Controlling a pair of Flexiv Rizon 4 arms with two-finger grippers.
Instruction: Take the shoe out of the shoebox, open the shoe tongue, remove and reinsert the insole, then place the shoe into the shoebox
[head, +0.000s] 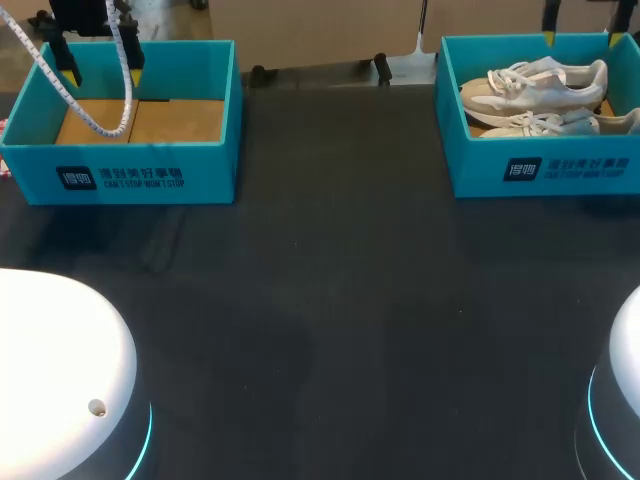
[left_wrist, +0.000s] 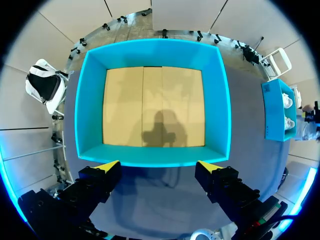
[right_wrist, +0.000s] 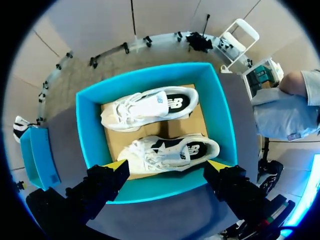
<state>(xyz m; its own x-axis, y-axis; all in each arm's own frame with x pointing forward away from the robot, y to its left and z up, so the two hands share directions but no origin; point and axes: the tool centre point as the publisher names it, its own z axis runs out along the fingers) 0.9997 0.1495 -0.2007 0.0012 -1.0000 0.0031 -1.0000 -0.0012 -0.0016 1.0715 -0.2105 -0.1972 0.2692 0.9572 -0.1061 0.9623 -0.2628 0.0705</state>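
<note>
Nothing of the task looks done yet. On the dark tabletop (head: 330, 300), an empty shoebox (head: 120, 178) sits at the far left corner. A second shoebox (head: 545, 170) at the far right corner holds a pair of white shoes side by side, the far shoe (right_wrist: 147, 106) and the near shoe (right_wrist: 172, 152). Every step, from lift-out to return, remains. My left gripper (left_wrist: 158, 165) hangs over the empty box and my right gripper (right_wrist: 169, 164) over the shoes. Both point down, fingers spread wide, holding nothing.
</note>
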